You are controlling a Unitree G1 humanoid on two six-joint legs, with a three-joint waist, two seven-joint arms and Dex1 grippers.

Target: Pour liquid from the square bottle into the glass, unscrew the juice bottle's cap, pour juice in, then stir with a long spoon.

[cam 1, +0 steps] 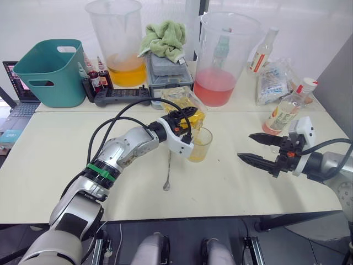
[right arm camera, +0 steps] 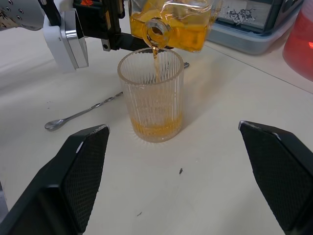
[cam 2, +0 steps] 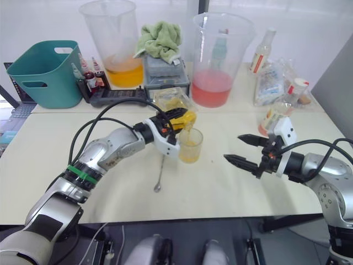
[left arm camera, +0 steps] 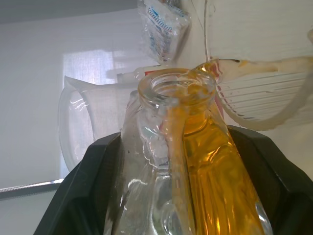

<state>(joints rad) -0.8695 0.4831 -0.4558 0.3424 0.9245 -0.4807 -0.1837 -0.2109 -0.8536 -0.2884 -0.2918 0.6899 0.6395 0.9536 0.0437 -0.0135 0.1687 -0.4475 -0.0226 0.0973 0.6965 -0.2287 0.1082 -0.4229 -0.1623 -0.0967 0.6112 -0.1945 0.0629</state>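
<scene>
Your left gripper [cam 1: 185, 122] clamps the square bottle [right arm camera: 181, 24] between its black fingers [left arm camera: 78, 196], tipping it neck-down over the glass [right arm camera: 152, 95], which stands on the pale table [cam 1: 55, 149]. You see a thin stream of yellow liquid falling from the bottle's open mouth into the glass, where a shallow amber layer sits at the bottom. Just beside the glass, on the left arm's side, the long spoon [cam 1: 167, 174] lies flat on the tabletop, its small bowl pointing toward the near edge. Your right gripper [cam 1: 258, 149] hovers above the table on the far side of the glass from the spoon, well apart from it, both fingers spread wide and grasping nothing. Beyond that gripper, farther from the glass, the juice bottle [cam 1: 287, 110] stands upright with its cap [cam 1: 309, 84] on. Behind the glass rises a tall jug [cam 1: 223, 58] holding pinkish-red liquid.
</scene>
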